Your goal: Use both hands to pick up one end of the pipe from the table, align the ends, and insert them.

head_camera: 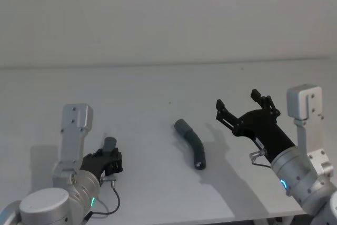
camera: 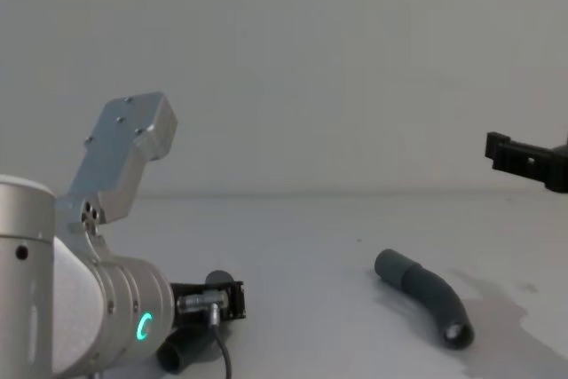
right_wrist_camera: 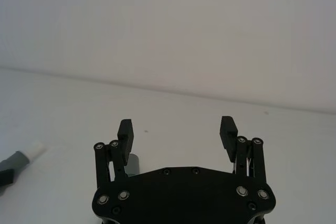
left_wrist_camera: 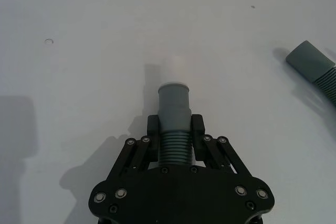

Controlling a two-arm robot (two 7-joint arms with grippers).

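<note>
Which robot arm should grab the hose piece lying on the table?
The right one, probably. The right gripper hangs open and empty near the loose hose piece, while the left gripper is farther off and shut on the other hose piece.

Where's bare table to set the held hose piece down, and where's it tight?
Free: the wide strip of table from the loose hose piece back to the wall, and the gap between that piece and the left gripper, shut on the held hose piece. Tight: right of the loose piece, where the open right gripper hangs.
</note>
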